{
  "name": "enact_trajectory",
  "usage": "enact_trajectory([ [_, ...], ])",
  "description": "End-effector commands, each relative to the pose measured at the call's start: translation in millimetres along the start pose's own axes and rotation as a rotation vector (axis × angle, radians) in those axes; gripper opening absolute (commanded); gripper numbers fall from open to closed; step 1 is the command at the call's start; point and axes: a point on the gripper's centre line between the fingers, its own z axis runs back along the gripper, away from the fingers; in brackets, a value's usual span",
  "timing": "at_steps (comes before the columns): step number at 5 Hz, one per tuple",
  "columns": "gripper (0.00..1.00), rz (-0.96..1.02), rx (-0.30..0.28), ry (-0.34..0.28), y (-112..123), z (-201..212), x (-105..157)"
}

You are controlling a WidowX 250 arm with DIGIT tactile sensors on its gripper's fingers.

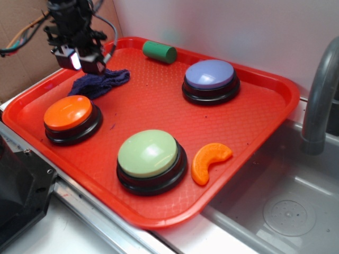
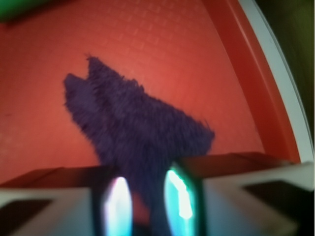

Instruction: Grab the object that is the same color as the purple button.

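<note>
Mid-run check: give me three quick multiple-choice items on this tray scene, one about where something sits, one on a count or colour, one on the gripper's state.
1. Where does the purple rag lie?
A. In the sink
B. On the tray, between the orange button and the green cylinder
C. On top of the green button

2. How many dome buttons stand on the tray?
A. Two
B. Three
C. Four

3. How does the gripper stand toward the rag?
A. Open, far off over the sink
B. Shut on the orange crescent
C. Its fingers flank the rag

Answers:
1 B: the purple rag lies on the red tray, between the orange button and the green cylinder.
2 B: orange, green button and purple button.
3 C: the wrist view shows the gripper with rag fibres between its fingers.
</note>
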Motion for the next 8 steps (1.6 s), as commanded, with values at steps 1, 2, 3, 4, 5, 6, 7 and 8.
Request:
enact_trajectory([
  [1, 1.0, -0.07, -0.039, -0.023, 17.2, -26.5, 9.3],
  [2, 1.0, -0.042, -0.021, 0.027, 22.8, -43.4, 19.6],
  [3, 0.0, 0.012, 0.025, 0.055, 32.4, -48.7, 26.2],
  [4, 0.0, 0.043, 0.008, 0.046, 36.1, -38.5, 25.0],
  [5, 0.0, 0.14, -0.026, 0.073, 34.5, -5.6, 9.9],
  [6, 0.0, 0.172, -0.038, 0.076, 14.5, 40.5, -8.0],
  [7, 0.0, 0.132, -0.033, -0.021, -13.2, 92.4, -16.2],
  [8, 0.0, 0.069, -0.085, -0.076, -35.3, 146.4, -18.3],
])
